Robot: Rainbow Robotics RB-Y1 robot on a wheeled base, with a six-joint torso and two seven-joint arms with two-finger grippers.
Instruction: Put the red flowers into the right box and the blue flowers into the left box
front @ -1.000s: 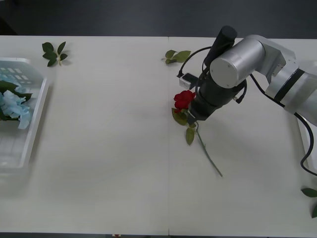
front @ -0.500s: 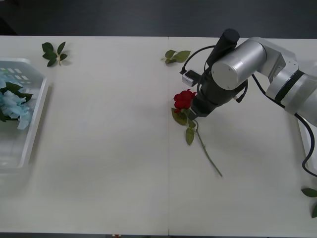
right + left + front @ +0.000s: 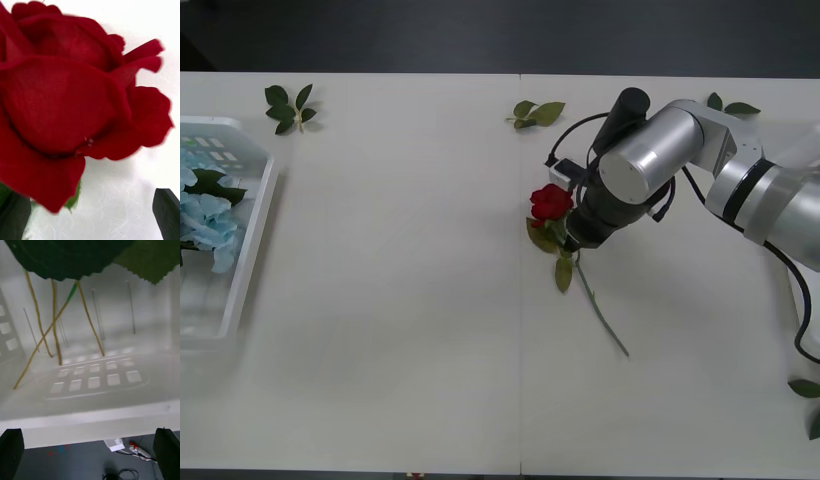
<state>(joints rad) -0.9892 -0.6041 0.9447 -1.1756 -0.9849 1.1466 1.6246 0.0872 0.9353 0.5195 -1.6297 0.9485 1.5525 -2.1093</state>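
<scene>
A single red flower (image 3: 551,201) lies on the white table (image 3: 400,300), a little right of the middle, its head toward the far edge and its thin green stem running back toward the near right. The right gripper (image 3: 565,238) has its tip down at the stem just below the bloom, among the leaves, the arm reaching in from the right edge. From its wrist camera the red flower (image 3: 71,97) looms very close, with the two black fingertips (image 3: 167,212) spread to either side of it, so the fingers stand open around the stem and have not closed on it.

At the left edge of the table sits the left box (image 3: 240,260), a shallow white tray, with the blue flowers (image 3: 205,225) lying in it. The left gripper (image 3: 90,450) hovers at that box with its fingers wide apart and nothing between them; its camera looks across the left box (image 3: 93,420) at brownish stems and dark leaves inside.

Loose green leaf sprigs (image 3: 288,108) lie near the far left corner, by the far edge at the middle, and near the right corner.
</scene>
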